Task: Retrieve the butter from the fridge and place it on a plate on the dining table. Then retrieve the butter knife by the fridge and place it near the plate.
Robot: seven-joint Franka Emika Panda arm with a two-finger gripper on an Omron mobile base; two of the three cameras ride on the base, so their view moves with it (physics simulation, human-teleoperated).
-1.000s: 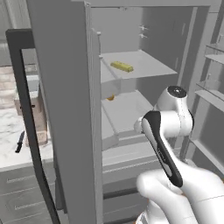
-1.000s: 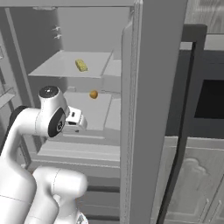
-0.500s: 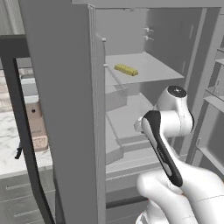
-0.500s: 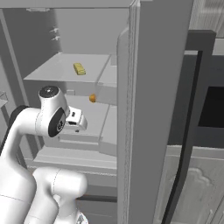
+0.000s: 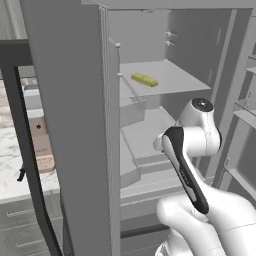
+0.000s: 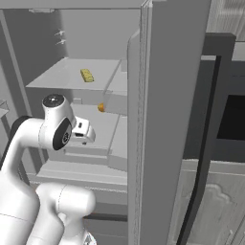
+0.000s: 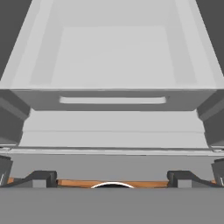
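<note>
In the left base view, the fridge (image 5: 70, 100) is shown with its doors open; the butter (image 5: 144, 79) lies around the middle of the upper shelf (image 5: 175, 80), beyond the marble counter (image 5: 12, 165) at left. In the right base view, the butter (image 6: 86, 75) sits mid-shelf, an orange ball (image 6: 101, 108) on the shelf below. In the hand view, the gripper (image 7: 112, 179) is spread fully wide, empty, facing a drawer (image 7: 113, 98).

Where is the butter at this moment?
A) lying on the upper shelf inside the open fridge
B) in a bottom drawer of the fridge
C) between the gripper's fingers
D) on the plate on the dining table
A: the butter lies flat on the upper shelf of the open fridge, above and beyond the arm, with nothing touching it.
</note>
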